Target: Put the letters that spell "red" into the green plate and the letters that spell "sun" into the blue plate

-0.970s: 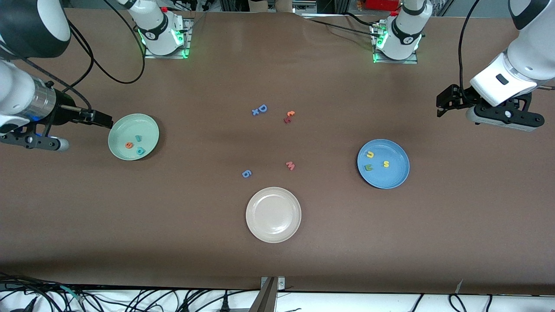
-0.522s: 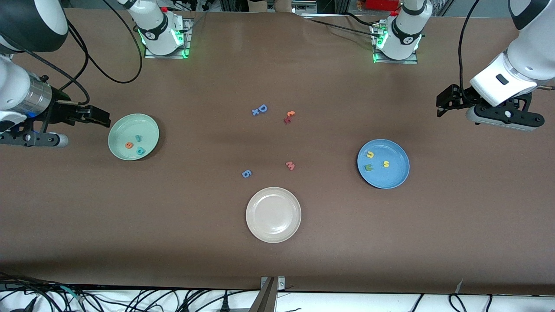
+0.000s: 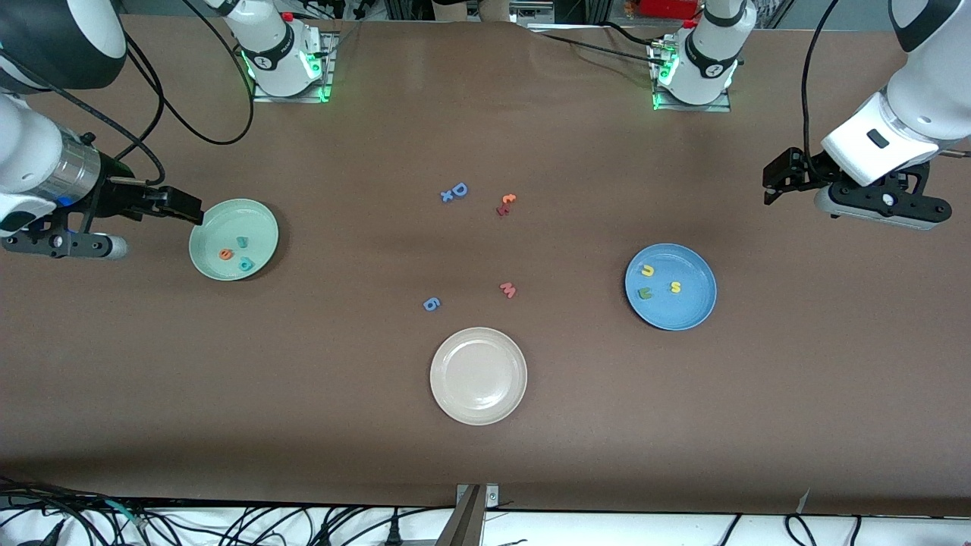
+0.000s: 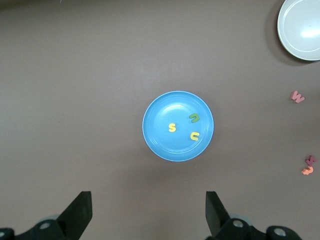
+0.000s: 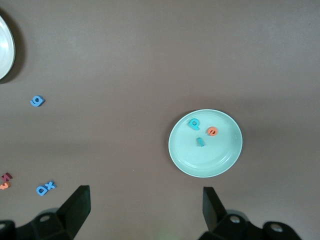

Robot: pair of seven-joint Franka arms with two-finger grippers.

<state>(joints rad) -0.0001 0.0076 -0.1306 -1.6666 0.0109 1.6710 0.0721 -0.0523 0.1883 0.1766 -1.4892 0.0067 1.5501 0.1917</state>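
On the green plate [image 3: 234,240] lie the letters e, d, r [image 3: 235,253]; on the blue plate [image 3: 670,287], s, u, n [image 3: 657,282]. Right gripper [image 3: 184,205] and left gripper [image 3: 774,182], both spread and empty, hang over bare table near its ends

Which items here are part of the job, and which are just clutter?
Job: orange e, teal d, teal r in green plate; s, n, u in blue plate.
Clutter: white plate, blue D-x, red-orange pair, pink w, blue 6.

We see bare table around the white plate [image 3: 478,375]; only the "6" [image 3: 431,304], "w" [image 3: 508,290], "Dx" [image 3: 454,192] and red pair [image 3: 505,204] dot the middle.
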